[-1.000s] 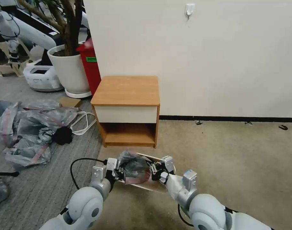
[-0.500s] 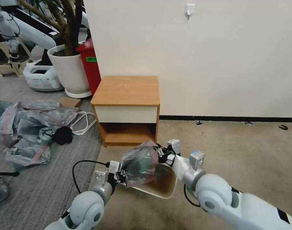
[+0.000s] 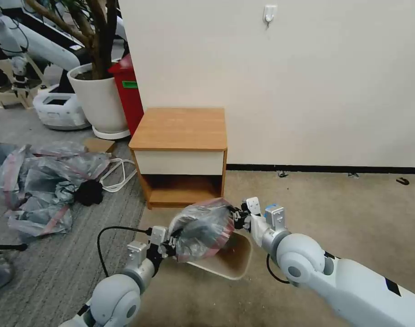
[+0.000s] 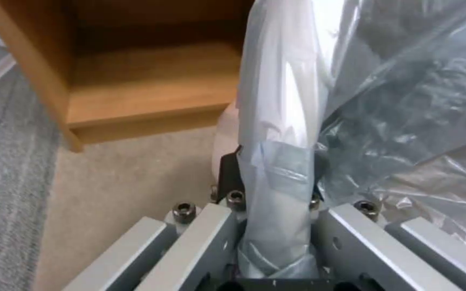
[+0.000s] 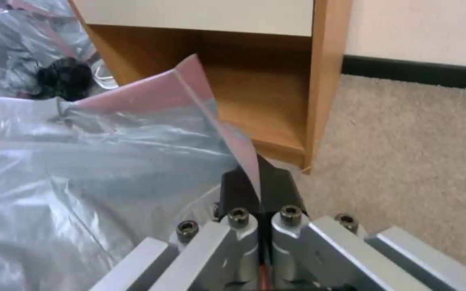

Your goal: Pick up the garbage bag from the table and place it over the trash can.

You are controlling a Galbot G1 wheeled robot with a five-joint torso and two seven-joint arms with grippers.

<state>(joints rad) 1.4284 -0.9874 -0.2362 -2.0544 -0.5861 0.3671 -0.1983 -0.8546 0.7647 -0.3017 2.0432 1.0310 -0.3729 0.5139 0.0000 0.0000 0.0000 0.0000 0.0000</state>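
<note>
The garbage bag [image 3: 202, 228], crinkled grey plastic with a pink-red band, hangs stretched between my two grippers just above the cream trash can [image 3: 232, 262] on the carpet. My left gripper [image 3: 169, 245] is shut on the bag's near-left edge; in the left wrist view a fold of the bag [image 4: 292, 121] runs between its fingers [image 4: 227, 178]. My right gripper [image 3: 239, 218] is shut on the far-right edge, pinching the pink band [image 5: 152, 91] between its fingers [image 5: 281, 184]. The table [image 3: 180, 129] stands behind the can, its top bare.
A heap of similar grey-pink bags [image 3: 39, 181] lies on the striped rug to the left, with a black lump [image 3: 88, 193] and a white cable [image 3: 119, 175]. A white plant pot [image 3: 98, 97] and a red bin [image 3: 128, 91] stand behind. Open carpet lies to the right.
My right gripper has sunk a little and moved away from me toward the table, pulling the bag wider. The left gripper has drawn back slightly. More of the trash can shows beneath.
</note>
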